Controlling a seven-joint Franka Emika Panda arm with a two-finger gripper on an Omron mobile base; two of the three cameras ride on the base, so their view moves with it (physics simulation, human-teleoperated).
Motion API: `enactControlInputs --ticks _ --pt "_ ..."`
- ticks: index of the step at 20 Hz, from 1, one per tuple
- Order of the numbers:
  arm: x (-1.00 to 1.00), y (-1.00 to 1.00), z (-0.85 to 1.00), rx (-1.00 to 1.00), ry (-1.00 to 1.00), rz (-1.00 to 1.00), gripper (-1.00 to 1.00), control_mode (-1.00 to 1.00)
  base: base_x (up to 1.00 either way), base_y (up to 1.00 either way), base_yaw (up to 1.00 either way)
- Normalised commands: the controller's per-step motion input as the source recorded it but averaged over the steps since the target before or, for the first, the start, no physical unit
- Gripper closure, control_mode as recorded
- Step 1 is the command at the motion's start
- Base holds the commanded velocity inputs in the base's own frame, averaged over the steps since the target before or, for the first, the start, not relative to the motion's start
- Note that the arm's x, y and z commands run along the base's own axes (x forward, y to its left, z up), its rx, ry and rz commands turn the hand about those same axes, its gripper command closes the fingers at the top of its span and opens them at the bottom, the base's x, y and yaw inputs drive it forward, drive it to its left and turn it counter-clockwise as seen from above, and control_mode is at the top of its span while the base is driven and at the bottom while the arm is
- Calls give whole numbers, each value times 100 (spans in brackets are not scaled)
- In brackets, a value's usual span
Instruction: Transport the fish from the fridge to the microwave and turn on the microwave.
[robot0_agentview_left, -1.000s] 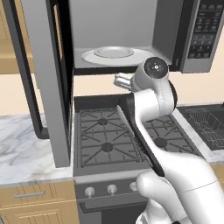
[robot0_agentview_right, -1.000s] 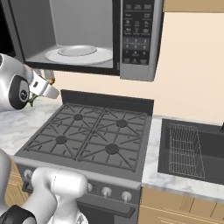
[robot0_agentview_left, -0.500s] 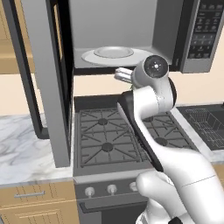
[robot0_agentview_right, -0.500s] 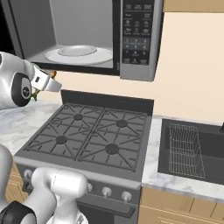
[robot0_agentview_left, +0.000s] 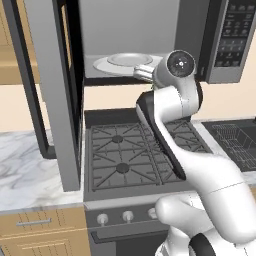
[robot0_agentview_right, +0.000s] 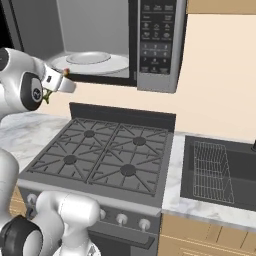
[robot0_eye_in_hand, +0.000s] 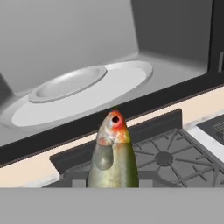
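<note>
The hand view shows the fish (robot0_eye_in_hand: 113, 155) close up — head raised toward the white turntable plate (robot0_eye_in_hand: 83, 92), above the stove grates (robot0_eye_in_hand: 168, 153). In the right base view the gripper (robot0_agentview_right: 64, 84) sits just below the open microwave (robot0_agentview_right: 115, 40); its jaws stand clenched around the fish. The left base view shows the door (robot0_agentview_left: 57, 90) swung wide.
</note>
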Motion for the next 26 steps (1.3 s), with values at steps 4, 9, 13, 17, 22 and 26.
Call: enactControlInputs --ticks 4,9,13,17,22,26 --pt "37 -13 42 0 0 0 100 -100 0 0 0" --pt "37 -7 36 0 0 0 100 -100 0 0 0" --pt "40 -2 17 0 0 0 100 -100 0 0 0" --pt "50 0 0 0 0 0 100 -100 0 0 0" --pt "61 0 0 0 0 0 100 -100 0 0 0" --pt "58 0 0 0 3 0 100 -100 0 0 0"
